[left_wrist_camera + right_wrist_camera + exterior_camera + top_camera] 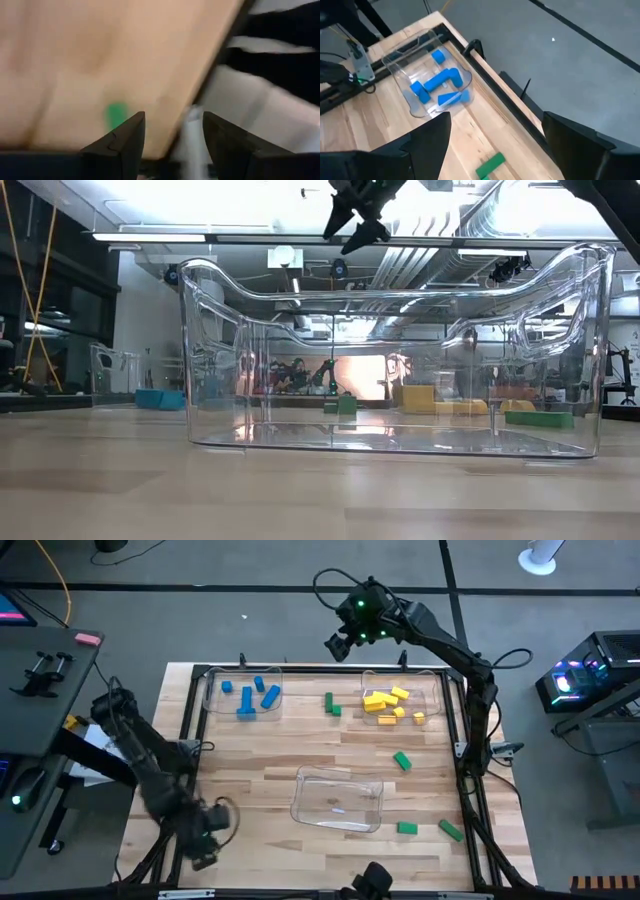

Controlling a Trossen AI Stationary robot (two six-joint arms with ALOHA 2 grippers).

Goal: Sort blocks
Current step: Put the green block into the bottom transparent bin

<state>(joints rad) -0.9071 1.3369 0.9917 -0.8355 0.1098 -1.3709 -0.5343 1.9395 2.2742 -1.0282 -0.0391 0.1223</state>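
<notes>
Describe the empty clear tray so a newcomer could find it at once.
Start at the wooden table seen from above. Two clear trays sit along its far edge, one holding blue blocks and one holding yellow blocks. The third tray stands alone nearer the front, about mid-width, and unlike the others it holds no blocks.

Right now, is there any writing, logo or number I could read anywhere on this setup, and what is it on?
None can be read.
The blue blocks, yellow blocks and green blocks are plain.
The clear trays carry no label.
The glowing screens beside the table are too small to read.
</notes>
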